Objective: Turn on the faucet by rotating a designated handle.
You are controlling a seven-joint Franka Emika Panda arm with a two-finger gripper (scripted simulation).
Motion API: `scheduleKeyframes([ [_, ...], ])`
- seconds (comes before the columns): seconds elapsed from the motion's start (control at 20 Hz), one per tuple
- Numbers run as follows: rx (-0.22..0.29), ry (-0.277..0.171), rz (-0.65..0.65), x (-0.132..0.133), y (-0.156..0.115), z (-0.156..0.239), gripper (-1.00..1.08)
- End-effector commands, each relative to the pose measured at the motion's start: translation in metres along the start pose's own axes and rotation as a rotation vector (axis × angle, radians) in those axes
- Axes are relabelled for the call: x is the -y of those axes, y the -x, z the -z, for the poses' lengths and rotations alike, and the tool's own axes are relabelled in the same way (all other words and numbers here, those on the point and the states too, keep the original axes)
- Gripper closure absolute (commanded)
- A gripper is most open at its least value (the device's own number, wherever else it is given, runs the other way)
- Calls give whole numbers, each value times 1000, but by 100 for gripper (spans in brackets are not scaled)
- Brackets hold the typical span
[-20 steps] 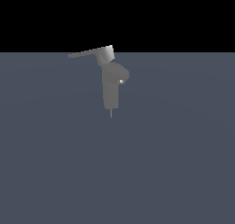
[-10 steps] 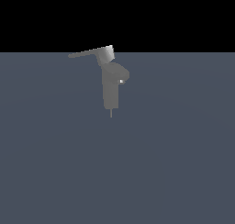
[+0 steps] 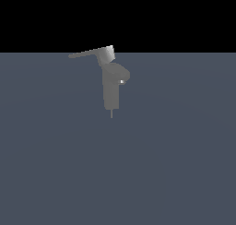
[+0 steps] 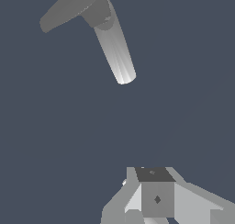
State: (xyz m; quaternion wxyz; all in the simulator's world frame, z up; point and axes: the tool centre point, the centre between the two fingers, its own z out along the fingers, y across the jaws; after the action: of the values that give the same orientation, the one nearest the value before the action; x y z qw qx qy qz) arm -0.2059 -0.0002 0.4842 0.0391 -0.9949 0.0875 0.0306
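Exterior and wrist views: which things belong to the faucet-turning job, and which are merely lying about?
Job:
- faucet
- handle, the flat lever on top
- gripper, away from the faucet, touching nothing

Lying about:
- nothing else visible, only the plain grey floor

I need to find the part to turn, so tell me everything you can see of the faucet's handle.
The handle is a thin, flat, matte grey lever blade. It sticks out sideways, toward the exterior view's left, from a lighter boxy cap atop the faucet, tilting slightly downward at its free end. Nothing touches it; the claw is well apart from it.
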Motion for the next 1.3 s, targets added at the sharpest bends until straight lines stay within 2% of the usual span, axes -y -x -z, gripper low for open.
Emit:
scheduleKeyframes([
  [0.0,9,-6,-47,5,-13,0,108],
  [0.6,58,-15,-323,39,-93,-11,108],
  [1.25,92,24,-630,84,-176,-51,108],
])
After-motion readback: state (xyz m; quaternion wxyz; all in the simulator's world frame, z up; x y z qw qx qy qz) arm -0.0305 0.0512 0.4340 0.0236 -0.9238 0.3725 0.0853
